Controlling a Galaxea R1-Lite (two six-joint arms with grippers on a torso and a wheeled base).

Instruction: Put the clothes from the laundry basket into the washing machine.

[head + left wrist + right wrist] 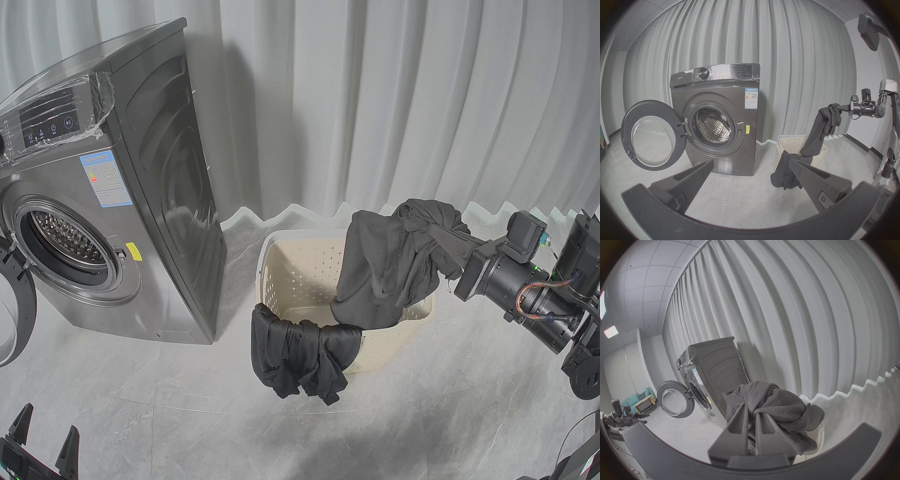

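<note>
Above basket | right pincer: one garment | rim: apparently second garment

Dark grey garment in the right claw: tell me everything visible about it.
The dark grey garment looks like soft knit cloth, bunched and creased. The right claw is shut on its upper end, holding it above the cream laundry basket. The rest hangs down as a long fold, its lower end inside the basket, next to a black garment draped over the front rim.

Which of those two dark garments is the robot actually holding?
The dark grey garment raised over the laundry basket, clamped in the right gripper. The black garment just hangs over the basket's near rim.
</note>
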